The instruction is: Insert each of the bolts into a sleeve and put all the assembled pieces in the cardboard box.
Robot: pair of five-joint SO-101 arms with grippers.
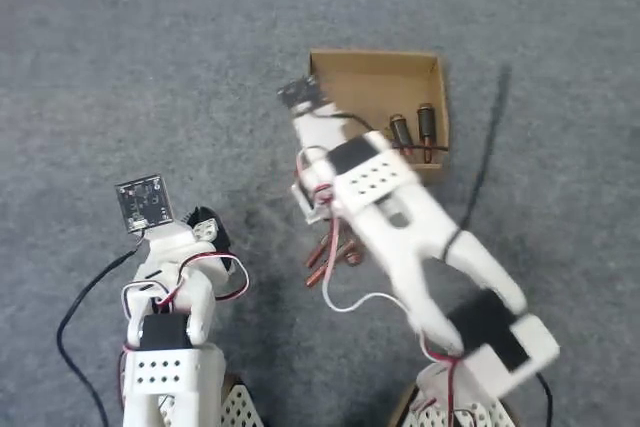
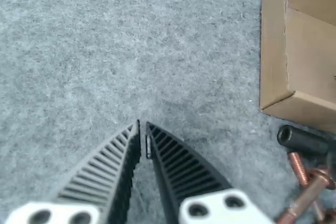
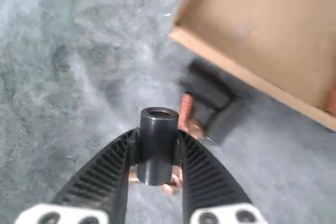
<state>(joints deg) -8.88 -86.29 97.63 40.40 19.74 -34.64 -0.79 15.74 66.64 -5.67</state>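
Right wrist view puts the right claw [image 3: 157,140] clenched on a black sleeve [image 3: 156,145], which stands upright between the ribbed jaws. Copper shows under it, which I take for loose bolts lying on the desk. Just past the sleeve a loose bolt [image 3: 185,111] and a loose sleeve [image 3: 210,95] lie against the outer wall of the cardboard box [image 3: 262,19].

The step in hand looks like lifting this empty sleeve to fit a bolt into it. With loose bolts underneath, the sleeve may knock them, so the grip should hold firm and the lift should be gentle. Once assembled, the piece should rise above the wall before crossing it, clear of the loose parts. It should be let go low, over bare floor, away from the two finished pieces [image 1: 412,132] at the box's right side.

From above, the box sits toward the desk's far edge, with spare bolts [image 1: 330,247] nearer the middle. The left claw [image 2: 143,129] is clenched on nothing, toward the near left corner.
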